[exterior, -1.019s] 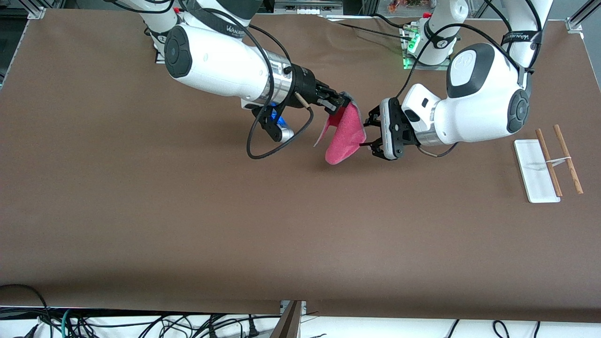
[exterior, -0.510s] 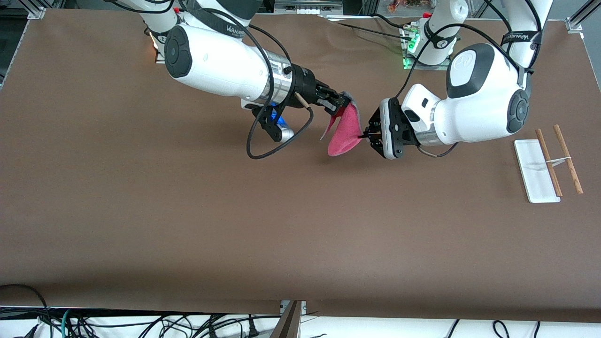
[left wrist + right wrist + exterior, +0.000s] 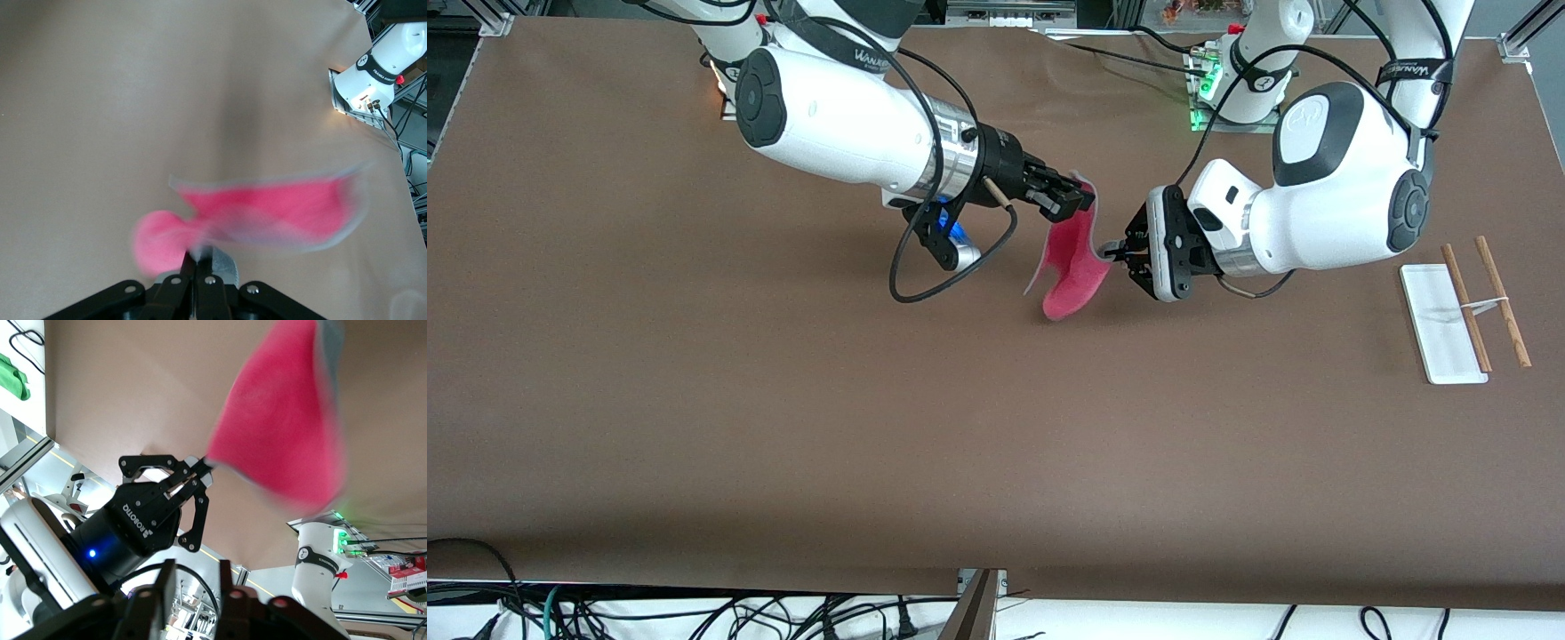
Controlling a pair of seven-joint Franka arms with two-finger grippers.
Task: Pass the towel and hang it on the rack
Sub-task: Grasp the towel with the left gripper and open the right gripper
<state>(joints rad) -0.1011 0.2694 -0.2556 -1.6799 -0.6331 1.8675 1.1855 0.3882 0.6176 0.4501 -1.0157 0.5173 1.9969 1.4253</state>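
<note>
The towel is held in the air over the table's middle, pinched by the closed left gripper. The right gripper, at the towel's 12 o'clock, is parted, releasing it. Carrying to the rack and hanging remain undone.

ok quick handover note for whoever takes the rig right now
Left gripper: shut on the towel, pinching one edge, over the middle of the table.
Right gripper: open, beside the towel's top corner, nothing between its fingers in the right wrist view.
Towel: in the air, pink side showing, hanging from the left gripper.
Rack: bare, at the left arm's end of the table.
Done: the pass, by the look of it.
Left: draw the right arm clear, carry the towel to the rack, drape it over the rods.
</note>
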